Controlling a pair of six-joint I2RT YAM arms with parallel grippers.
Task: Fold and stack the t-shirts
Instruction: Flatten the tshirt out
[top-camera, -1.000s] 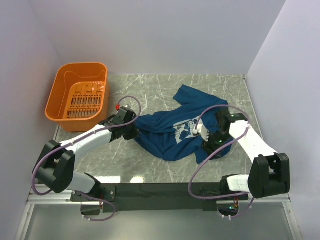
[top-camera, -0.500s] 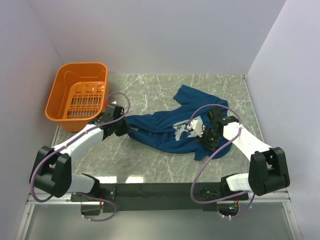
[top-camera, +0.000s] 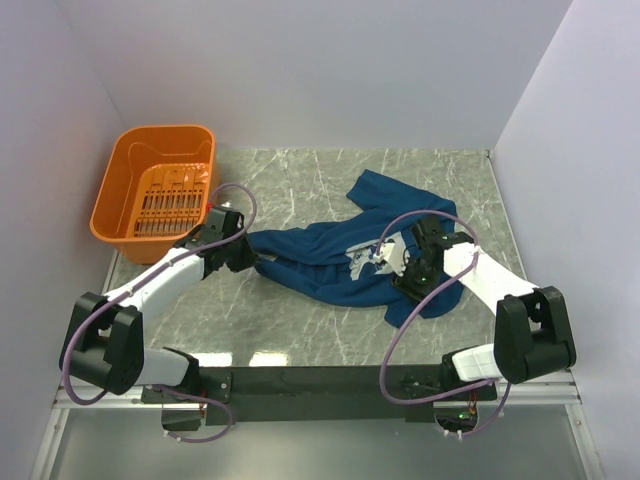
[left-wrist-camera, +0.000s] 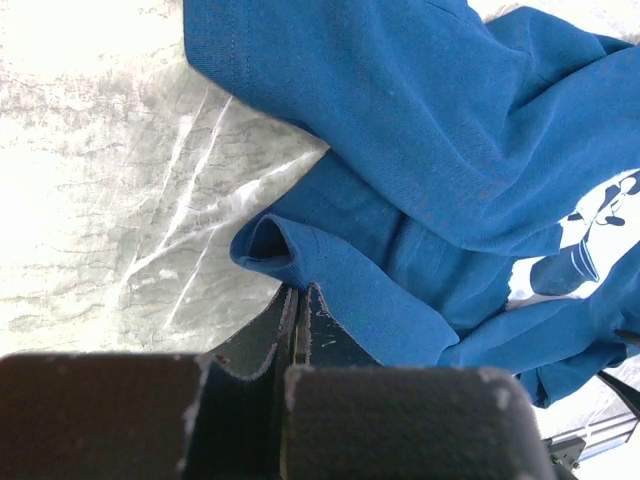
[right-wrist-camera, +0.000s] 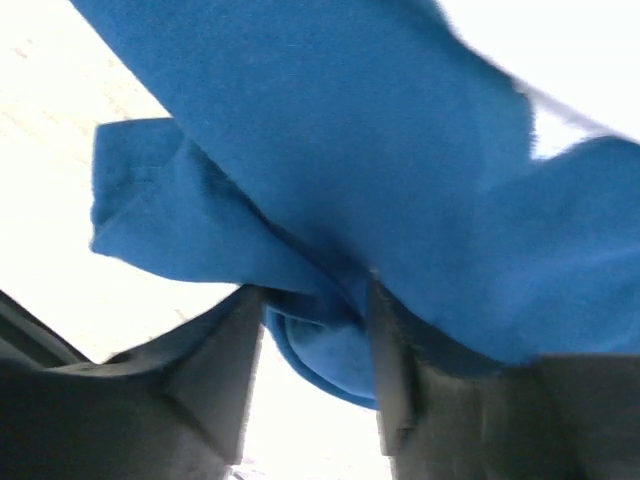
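Observation:
The dark blue t-shirt (top-camera: 320, 262) lies crumpled across the middle of the marble table, its white print (top-camera: 365, 260) partly folded in. My left gripper (top-camera: 256, 262) is at the shirt's left end. In the left wrist view its jaws (left-wrist-camera: 297, 296) are pressed together on the hem of the t-shirt (left-wrist-camera: 420, 150). My right gripper (top-camera: 405, 276) is on the shirt's right part, beside the print. In the right wrist view its fingers (right-wrist-camera: 315, 330) are closing on a thick fold of the t-shirt (right-wrist-camera: 350, 150) between them.
An orange plastic basket (top-camera: 120, 205) stands at the back left, just behind my left arm. White walls close the table at the left, back and right. A black rail (top-camera: 330, 382) runs along the near edge.
My left gripper has moved left and back with the shirt's end, drawing the cloth out longer. My right gripper has shifted a little back.

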